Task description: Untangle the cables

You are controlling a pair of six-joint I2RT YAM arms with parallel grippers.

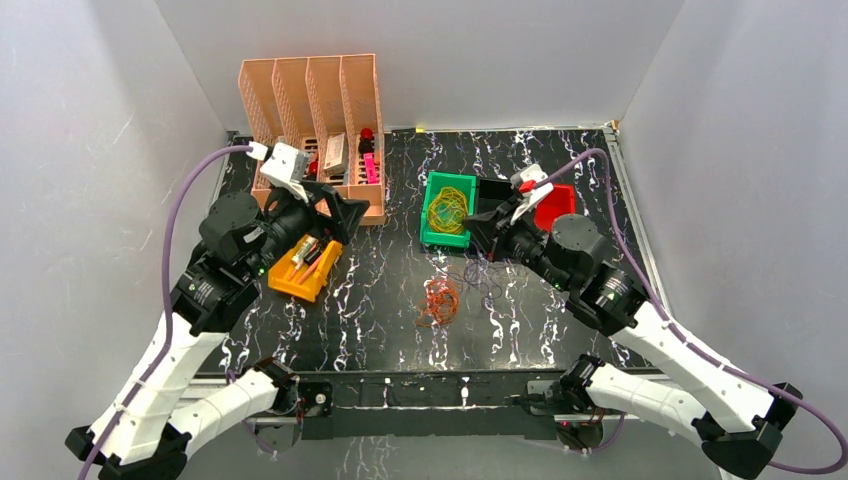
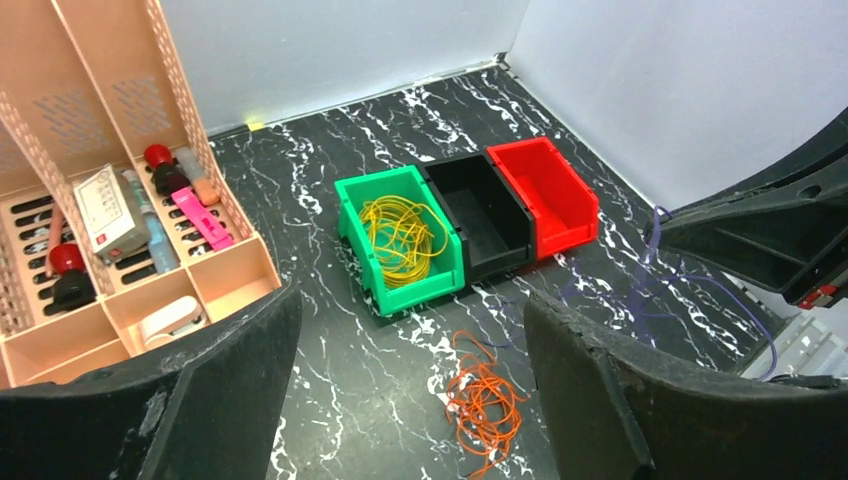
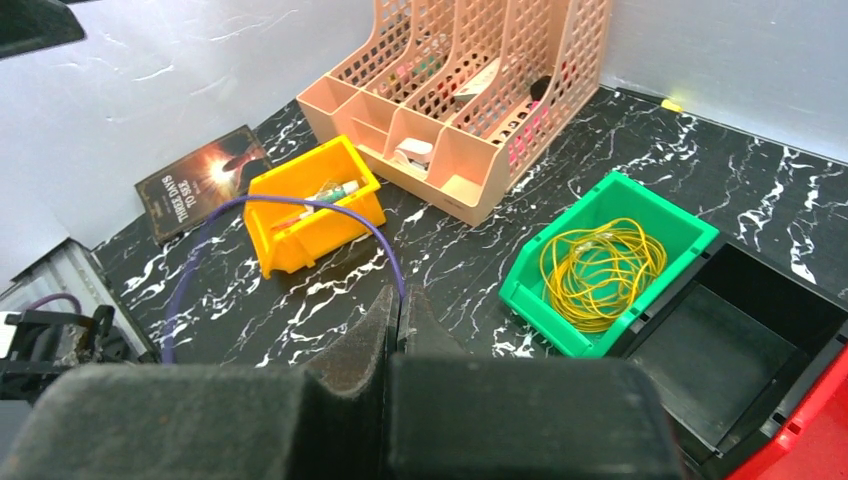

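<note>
I read the cables as three lots. The thin yellow wire coil (image 2: 402, 240) lies flat in the open green plastic bin (image 2: 352, 225). It is a round loop with no real long axis, and I take it as sorted by colour.

The hair-thin orange wire tangle (image 2: 483, 405) sits loose on the black marbled table (image 2: 330, 130), just on the near side of that bin. It is a little longer than wide, its length running from the bin toward the arm bases.

The fine purple wire (image 3: 280, 200) is pinched in my right gripper (image 3: 398, 310), whose fingers are pressed together on it. It leaves the tips, arches up and over, then drops away to that camera's left. From overhead, faint purple strands trail on the table between that gripper and the orange lot, so I'd judge it is lifted to draw it clear of those loops.

The black plastic bin (image 2: 490, 215) and red plastic bin (image 2: 545, 195), in a row beside the green one, look meant for the other colours.

My left gripper (image 2: 410, 305) hangs with fingers wide apart and nothing between them. It is near the yellow-orange plastic bin (image 1: 298, 285) and the peach slotted organiser (image 2: 235, 270).
</note>
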